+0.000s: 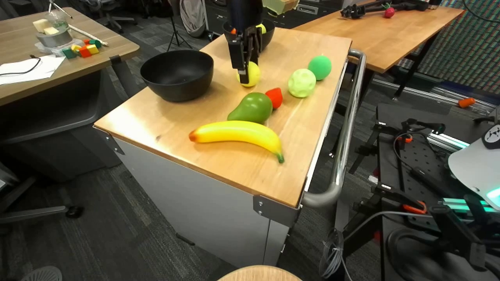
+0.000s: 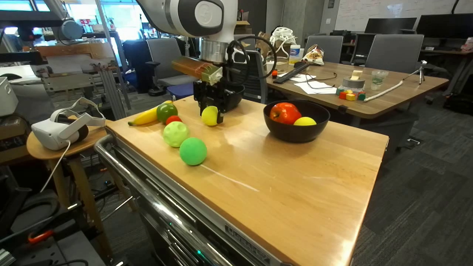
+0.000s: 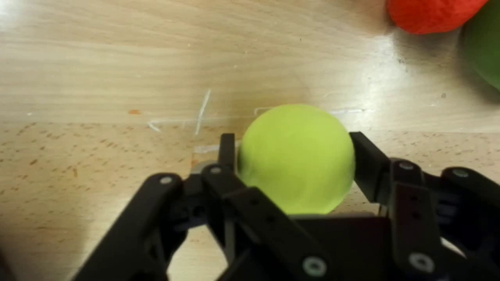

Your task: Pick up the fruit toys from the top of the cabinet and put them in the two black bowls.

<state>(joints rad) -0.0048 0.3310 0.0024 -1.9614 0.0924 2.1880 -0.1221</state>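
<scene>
Round yellow toy point(image 3: 297, 160) on cabinet point(image 2: 314, 184), between jaws; jaw contact unclear.

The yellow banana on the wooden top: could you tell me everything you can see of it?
The banana is long, smooth and gently curved, glossy yellow, and looks like plastic. One end is a reddish-brown tip; the other narrows to a green stem, nearer the metal rail. It lies on its side on the cabinet's wooden top, beside the green pear-shaped fruit; whether the two touch I cannot tell. Nothing holds it, and its underside is hidden.
</scene>
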